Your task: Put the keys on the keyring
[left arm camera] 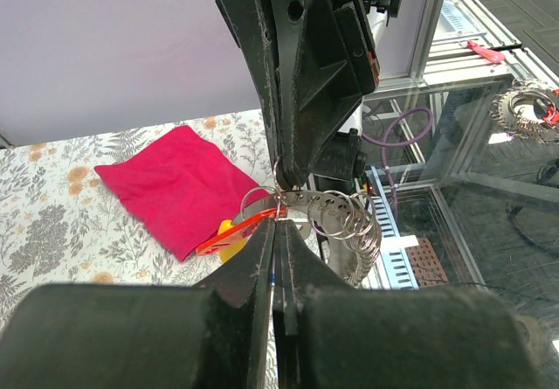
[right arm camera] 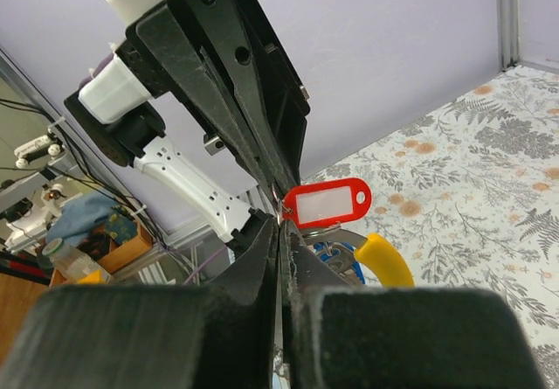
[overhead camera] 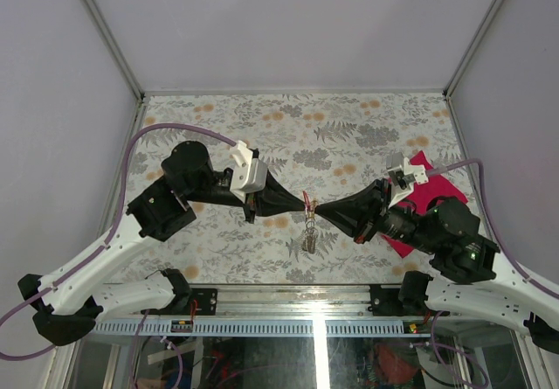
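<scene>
Saw one table (overhead camera: 349,135), printed with grey leaves and orange flowers. Counted one magenta cloth (overhead camera: 431,188) lying flat near the table's right edge, partly under the right arm (overhead camera: 454,227). Counted two arms, the left arm (overhead camera: 157,205) and the right reaching inward along one left-to-right line and meeting tip to tip above the middle of the table.

Found the left fingers (overhead camera: 284,198) clenched and the right fingers (overhead camera: 336,210) likewise clenched, both pinched on the keyring (overhead camera: 308,232) at the meeting point. Could not tell which strand of metal sat in each pinch, too small.

Found the keyring off the table, its short chain of several silvery loops hanging down from the pinch and, from above, trailing toward the near edge.

Counted two keys for certain. Saw the red key (right arm camera: 327,204) right at the fingertips, long axis roughly level, pointing away from the pinch toward the far edge. Saw the yellow key (right arm camera: 384,258) just below the red one, angled downward. Could not make out a black key among the dark fingers.
</scene>
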